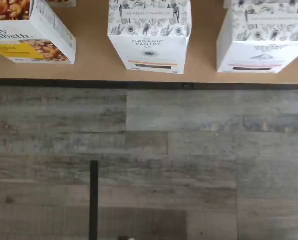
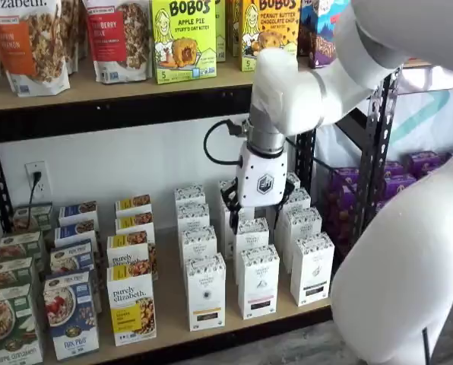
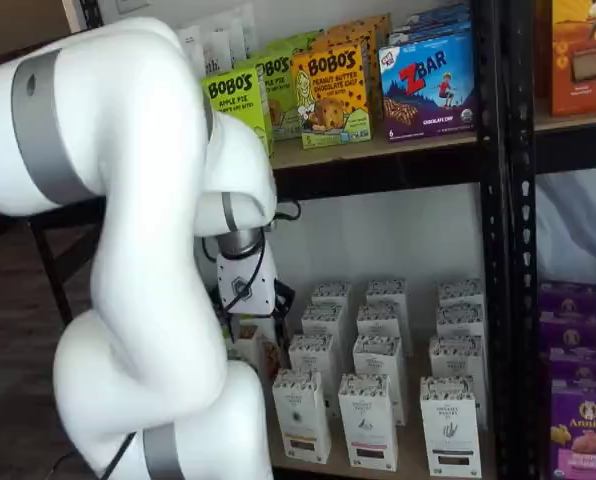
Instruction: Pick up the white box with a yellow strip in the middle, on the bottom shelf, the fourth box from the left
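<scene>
The white box (image 1: 149,37) with a thin yellow-orange strip low on its front stands at the front edge of the bottom shelf (image 1: 94,57). In both shelf views it leads a row of the same cartons (image 2: 206,293) (image 3: 301,415), just right of the purely elizabeth box (image 2: 131,308). My gripper (image 2: 255,214) (image 3: 250,318) hangs above and in front of the white rows, a little higher than the box tops. It is open, with black fingers (image 2: 230,204) either side of the white body and nothing between them.
White cartons with darker strips (image 1: 261,40) (image 2: 258,281) (image 2: 312,268) stand right of the target. Cereal boxes (image 2: 71,315) fill the shelf's left. A black rail (image 1: 189,85) edges the board over grey plank floor. A black upright (image 3: 493,250) and purple boxes (image 3: 583,420) stand at the right.
</scene>
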